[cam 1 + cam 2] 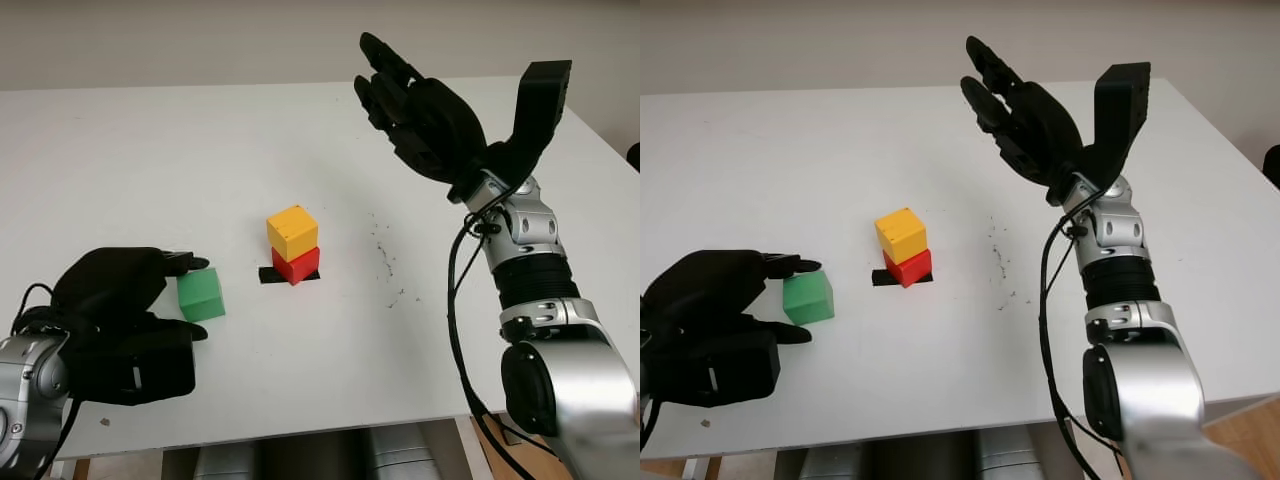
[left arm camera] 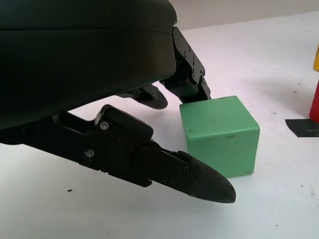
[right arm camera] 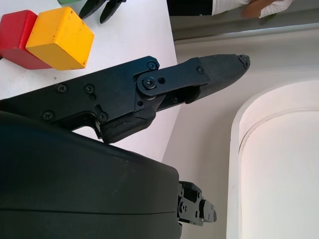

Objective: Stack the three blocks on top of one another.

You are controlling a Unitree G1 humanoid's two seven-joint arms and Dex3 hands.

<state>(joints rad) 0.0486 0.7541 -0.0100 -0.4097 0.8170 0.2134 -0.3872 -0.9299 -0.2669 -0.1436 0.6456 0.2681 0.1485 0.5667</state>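
Note:
A yellow block (image 1: 292,231) sits on top of a red block (image 1: 296,266) in the middle of the white table (image 1: 120,160); the red one stands on a black tape mark (image 1: 268,274). A green block (image 1: 200,294) stands on the table to the left of that stack. My left hand (image 1: 192,298) is open around the green block: one finger (image 2: 192,82) is at its far top edge, and the thumb (image 2: 199,177) lies in front, a little apart from it. My right hand (image 1: 420,110) is open and raised high, to the right of the stack and beyond it.
Dark specks (image 1: 385,260) dot the table to the right of the stack. The table's front edge (image 1: 300,425) runs just past my left hand, and its right edge (image 1: 600,140) lies beyond the right arm.

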